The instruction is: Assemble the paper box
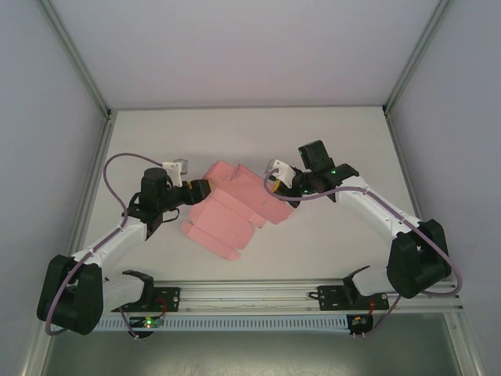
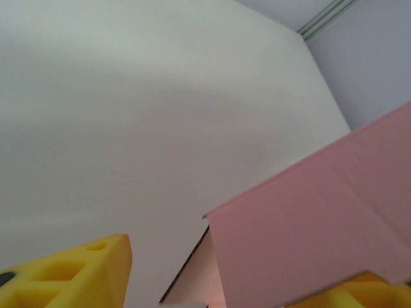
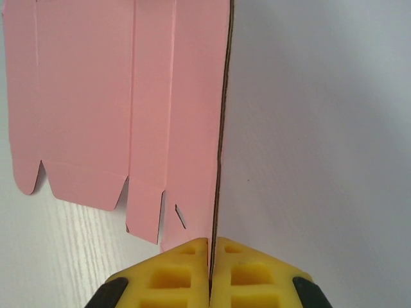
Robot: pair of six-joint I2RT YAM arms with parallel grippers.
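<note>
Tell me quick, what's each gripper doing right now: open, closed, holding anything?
Left gripper: open, straddling a panel of the paper box.
Right gripper: shut on the paper box's edge.

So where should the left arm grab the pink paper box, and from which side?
Probably the panel edge at the left end of the paper box, from the left, left jaws straddling the card. That edge looks lifted off the table, and the right jaws pinch the opposite edge.
</note>
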